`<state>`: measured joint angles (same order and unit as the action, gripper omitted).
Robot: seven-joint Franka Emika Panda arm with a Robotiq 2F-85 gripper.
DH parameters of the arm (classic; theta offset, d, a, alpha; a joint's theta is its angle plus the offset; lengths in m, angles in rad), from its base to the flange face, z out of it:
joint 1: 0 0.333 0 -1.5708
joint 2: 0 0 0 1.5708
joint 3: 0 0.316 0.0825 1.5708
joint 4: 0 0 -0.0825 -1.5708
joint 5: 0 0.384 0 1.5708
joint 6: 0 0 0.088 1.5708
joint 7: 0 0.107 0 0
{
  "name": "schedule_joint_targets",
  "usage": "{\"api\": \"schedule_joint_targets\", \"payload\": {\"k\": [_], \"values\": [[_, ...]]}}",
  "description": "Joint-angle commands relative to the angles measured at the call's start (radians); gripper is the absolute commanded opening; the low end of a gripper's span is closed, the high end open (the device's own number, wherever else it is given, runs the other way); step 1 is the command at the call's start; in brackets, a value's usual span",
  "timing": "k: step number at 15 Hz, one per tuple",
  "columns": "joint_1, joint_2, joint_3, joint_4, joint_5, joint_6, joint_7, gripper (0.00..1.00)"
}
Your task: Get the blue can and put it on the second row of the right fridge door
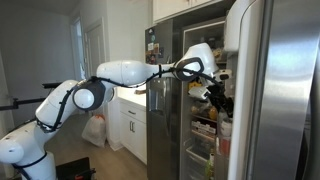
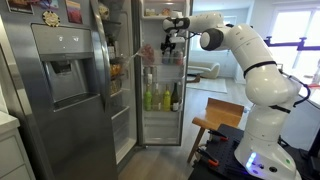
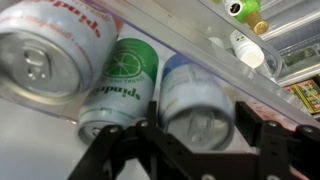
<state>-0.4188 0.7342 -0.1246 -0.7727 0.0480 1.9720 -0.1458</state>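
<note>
In the wrist view the blue can (image 3: 190,90), blue-bodied with a whitish end, stands on a white door shelf beside a green can (image 3: 125,75). My gripper (image 3: 200,117) straddles it, one dark finger on each side. A thin pale gap shows at the right finger (image 3: 250,115), so the jaws stand wide open around the can. In both exterior views the gripper (image 1: 213,88) (image 2: 170,42) reaches into an upper shelf of the right fridge door (image 1: 275,90), whose inner lining (image 2: 184,110) carries bottles. The can itself is hidden there.
A red-and-white can (image 3: 50,50) lies left of the green one. A clear shelf rail (image 3: 262,92) runs past the blue can on the right, with white-capped bottles (image 3: 248,48) beyond. The dark door with magnets (image 1: 160,100) stands beside the arm.
</note>
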Motion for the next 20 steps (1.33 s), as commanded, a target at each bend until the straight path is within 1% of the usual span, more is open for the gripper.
{"api": "schedule_joint_targets", "payload": {"k": [1,5,8,11,16,20], "values": [[0.002,0.035,0.004,0.088,0.008,-0.076,0.026,1.0],[0.011,0.046,0.002,0.116,0.002,-0.096,0.025,1.0],[0.022,0.031,0.015,0.117,0.01,-0.101,0.009,1.0],[0.038,-0.001,0.048,0.106,0.021,-0.119,-0.015,1.0],[0.064,-0.07,0.134,0.078,0.038,-0.185,-0.085,1.0],[0.073,-0.126,0.207,0.061,0.058,-0.299,-0.139,1.0]]}}
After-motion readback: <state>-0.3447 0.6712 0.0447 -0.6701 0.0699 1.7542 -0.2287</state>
